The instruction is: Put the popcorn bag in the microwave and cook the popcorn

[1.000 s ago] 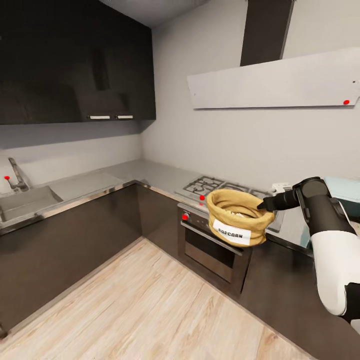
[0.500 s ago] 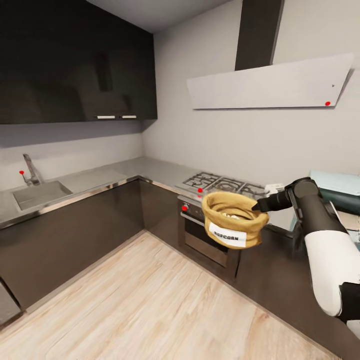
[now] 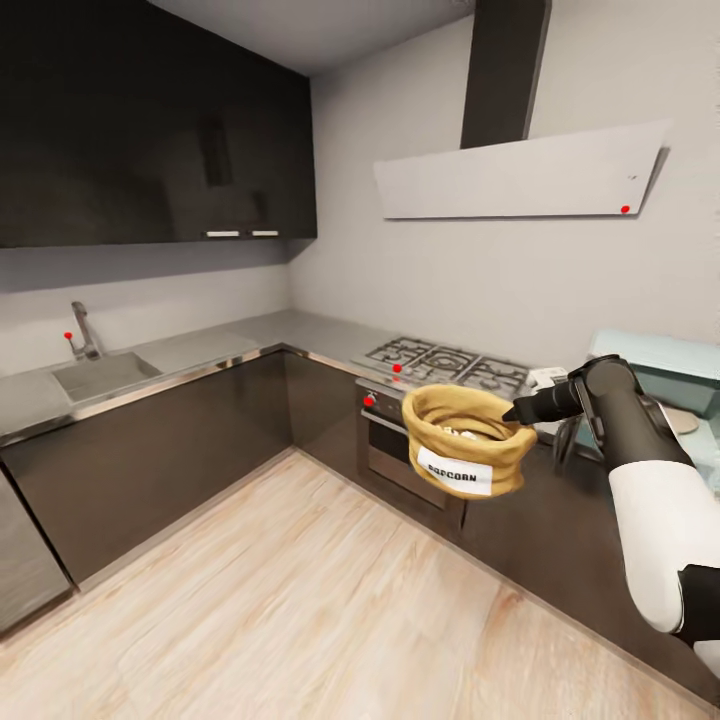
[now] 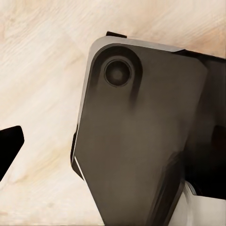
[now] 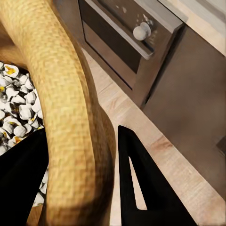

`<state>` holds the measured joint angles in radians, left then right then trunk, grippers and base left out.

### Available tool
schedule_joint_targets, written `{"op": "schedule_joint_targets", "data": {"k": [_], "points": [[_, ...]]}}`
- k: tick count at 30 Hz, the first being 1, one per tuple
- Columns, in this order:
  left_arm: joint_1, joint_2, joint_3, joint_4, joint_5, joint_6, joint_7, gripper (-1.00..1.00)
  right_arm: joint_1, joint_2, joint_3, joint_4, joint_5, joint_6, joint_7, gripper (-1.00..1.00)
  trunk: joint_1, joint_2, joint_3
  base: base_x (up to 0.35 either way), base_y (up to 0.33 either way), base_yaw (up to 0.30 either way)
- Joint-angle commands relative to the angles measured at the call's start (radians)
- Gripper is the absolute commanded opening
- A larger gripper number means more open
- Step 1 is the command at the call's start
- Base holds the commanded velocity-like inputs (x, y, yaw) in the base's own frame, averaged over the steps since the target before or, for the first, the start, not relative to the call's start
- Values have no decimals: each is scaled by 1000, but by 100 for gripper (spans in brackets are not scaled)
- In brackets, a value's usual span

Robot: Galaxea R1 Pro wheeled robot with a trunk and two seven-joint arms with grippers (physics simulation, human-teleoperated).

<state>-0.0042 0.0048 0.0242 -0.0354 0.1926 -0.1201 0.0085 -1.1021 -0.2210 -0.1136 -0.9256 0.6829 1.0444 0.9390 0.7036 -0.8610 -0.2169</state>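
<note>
Gripping the bag [image 3: 464, 440] by its rolled rim: right gripper [image 3: 522, 409], bag held clear above the floor [image 3: 300, 600] before the oven [image 3: 400, 455]. Left gripper state: open.

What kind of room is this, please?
It looks like a home kitchen: a gas hob with a built-in oven below it, a sink with a tap set in the countertop, and dark wall cabinets.

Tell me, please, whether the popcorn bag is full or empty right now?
Not empty: the popcorn bag, gripped at its rim by the right pincer, shows white-and-yellow kernels inside. How full, I cannot tell.
</note>
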Motion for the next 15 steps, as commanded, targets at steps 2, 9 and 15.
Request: {"op": "schedule_joint_targets", "data": {"k": [2,9,15], "points": [[0,0,2,0,4,-2,1,100,-1,0,-1,0,9,3,10,-100,-1,-1,-2,-345,0,0],[0,0,2,0,4,-2,1,100,-1,1,-1,0,8,3,11,-100,-1,-1,-2,-344,0,0],[0,0,2,0,3,-3,1,100,-1,2,-1,0,7,3,11,-100,-1,-1,-2,-318,0,0]]}}
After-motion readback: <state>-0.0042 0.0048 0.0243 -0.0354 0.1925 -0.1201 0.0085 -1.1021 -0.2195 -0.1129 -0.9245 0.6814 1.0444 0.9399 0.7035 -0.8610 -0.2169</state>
